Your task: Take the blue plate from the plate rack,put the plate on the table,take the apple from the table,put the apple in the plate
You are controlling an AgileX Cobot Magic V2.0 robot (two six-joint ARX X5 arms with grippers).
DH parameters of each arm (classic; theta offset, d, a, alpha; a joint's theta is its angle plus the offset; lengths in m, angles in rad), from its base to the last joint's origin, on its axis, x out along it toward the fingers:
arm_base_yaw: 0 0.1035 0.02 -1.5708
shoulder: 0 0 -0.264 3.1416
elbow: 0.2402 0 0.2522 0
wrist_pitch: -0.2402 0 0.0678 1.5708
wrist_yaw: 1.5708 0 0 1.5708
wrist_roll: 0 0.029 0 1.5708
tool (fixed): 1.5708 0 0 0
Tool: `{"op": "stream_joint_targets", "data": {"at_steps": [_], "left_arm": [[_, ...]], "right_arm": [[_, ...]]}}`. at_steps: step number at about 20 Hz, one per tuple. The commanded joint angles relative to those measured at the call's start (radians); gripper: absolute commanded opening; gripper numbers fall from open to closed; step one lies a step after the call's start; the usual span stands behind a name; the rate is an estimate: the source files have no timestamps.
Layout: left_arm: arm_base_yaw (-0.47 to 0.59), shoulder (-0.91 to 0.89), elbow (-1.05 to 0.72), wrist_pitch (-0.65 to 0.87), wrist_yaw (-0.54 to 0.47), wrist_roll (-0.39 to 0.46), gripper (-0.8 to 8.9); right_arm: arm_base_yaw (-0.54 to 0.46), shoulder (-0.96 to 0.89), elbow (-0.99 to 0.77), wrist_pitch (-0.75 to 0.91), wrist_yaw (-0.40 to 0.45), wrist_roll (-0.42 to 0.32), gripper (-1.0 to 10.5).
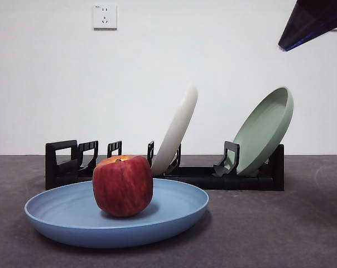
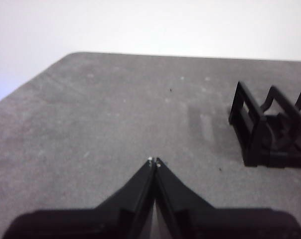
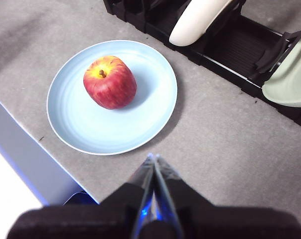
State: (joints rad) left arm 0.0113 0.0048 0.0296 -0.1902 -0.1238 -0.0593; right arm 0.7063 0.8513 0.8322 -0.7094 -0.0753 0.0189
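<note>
The apple (image 1: 123, 185) sits upright in the blue plate (image 1: 68, 215), a little toward nine o'clock of its centre, and the plate lies flat on the table (image 1: 280, 234) in front of the plate rack (image 1: 62, 164). The left gripper (image 2: 154, 162) hangs over bare table beside the rack's boxy end, jaws pressed together, holding nothing. The right gripper (image 3: 154, 158) hovers high to the right of the plate, jaws closed and empty. Behind, a cream plate (image 1: 177, 131) and a green plate (image 1: 263, 131) lean in the rack
</note>
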Motion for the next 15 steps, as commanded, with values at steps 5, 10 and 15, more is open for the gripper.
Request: {"op": "stream_joint_targets", "data": {"at_steps": [5, 10, 15], "left_arm": [[0.003, -0.003, -0.018, -0.007, 0.029, -0.038, -0.03], [0.003, -0.002, -0.018, -0.008, 0.025, -0.038, -0.03], [0.003, -0.002, -0.018, -0.008, 0.026, -0.038, -0.03]], "right_arm": [[0.0, -0.002, -0.005, 0.004, 0.003, -0.002, 0.0], [0.0, -0.002, -0.005, 0.004, 0.003, -0.002, 0.0], [0.0, -0.002, -0.005, 0.004, 0.003, -0.002, 0.0]]}}
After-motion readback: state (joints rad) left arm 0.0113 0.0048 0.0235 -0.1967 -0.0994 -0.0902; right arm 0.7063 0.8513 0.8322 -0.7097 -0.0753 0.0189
